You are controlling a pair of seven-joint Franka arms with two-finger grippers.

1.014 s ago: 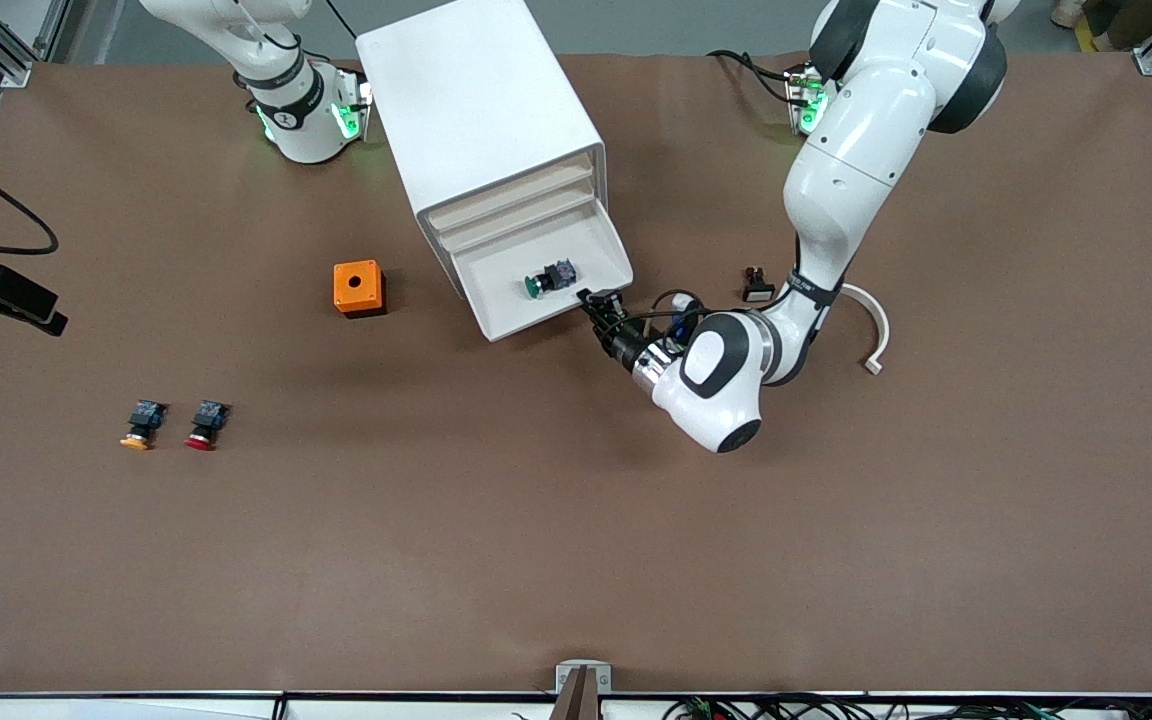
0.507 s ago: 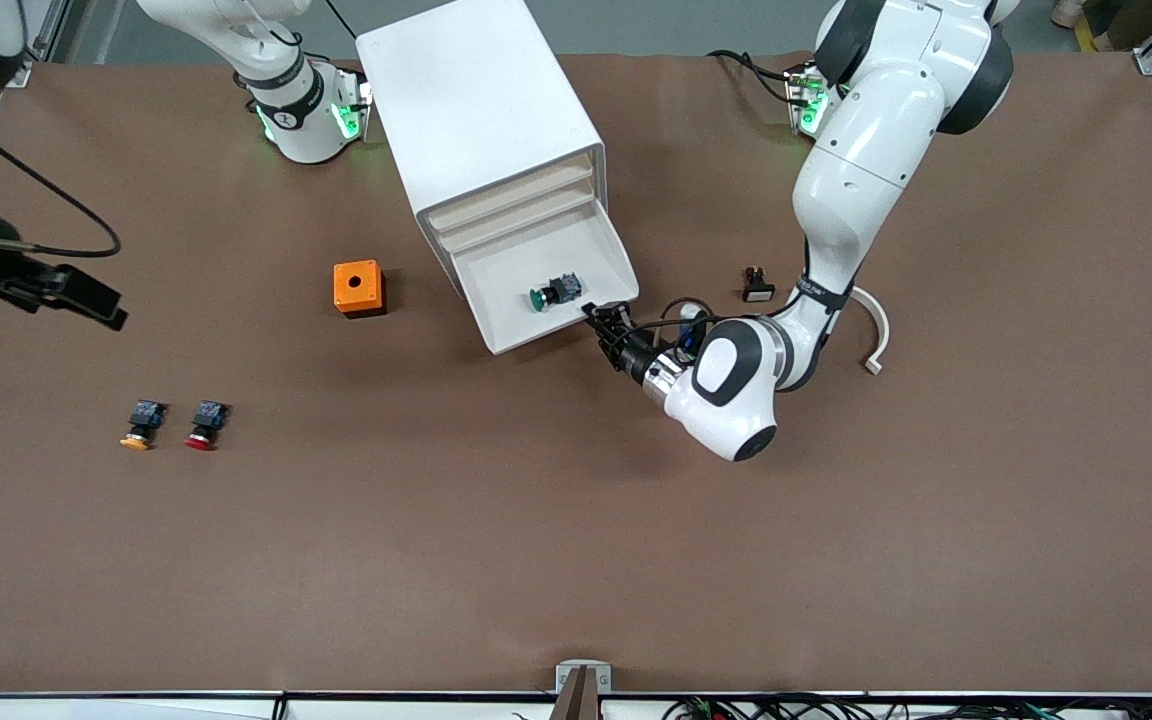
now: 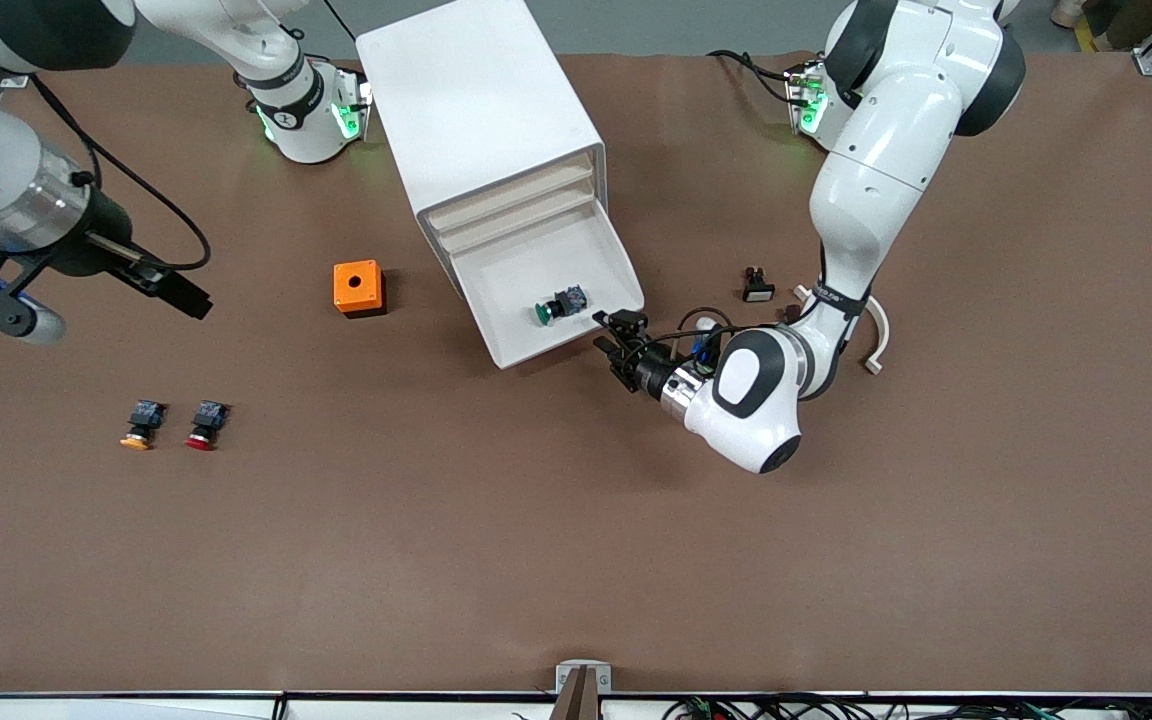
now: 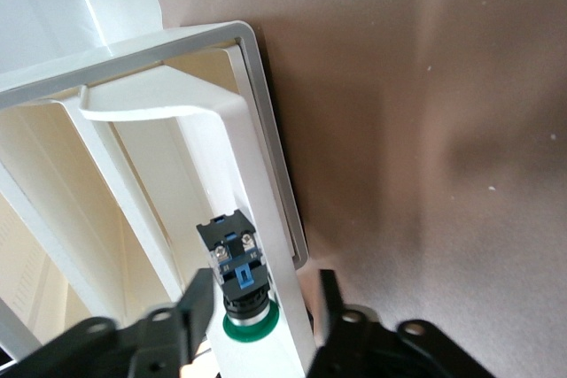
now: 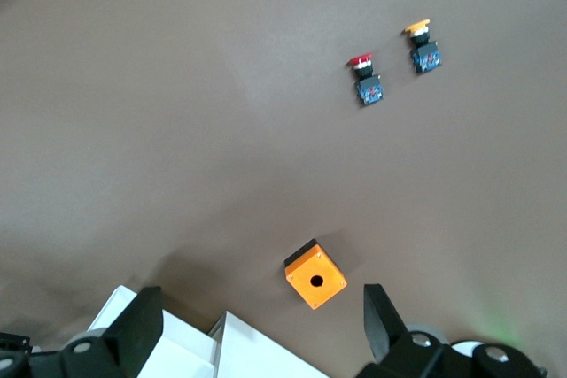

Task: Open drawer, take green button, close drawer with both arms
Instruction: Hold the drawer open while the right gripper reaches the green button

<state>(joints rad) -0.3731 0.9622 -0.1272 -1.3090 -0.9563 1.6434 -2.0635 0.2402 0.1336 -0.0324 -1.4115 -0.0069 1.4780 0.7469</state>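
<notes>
Button (image 3: pixel 561 303) lies on its side in the open lowest drawer (image 3: pixel 516 265), just above frame centre, close to the front rim. Probably light, rigid plastic, and the round cap may roll, so pinch across the squarish black-blue body. Left claw (image 3: pixel 618 333) is part-spread and empty, just off the drawer's front corner. Right claw (image 5: pixel 261 316) is wide and empty, up over the bench (image 3: pixel 576 520).

Lowest drawer (image 3: pixel 521 285) pulled open; green-capped button (image 3: pixel 561 303) inside
</notes>
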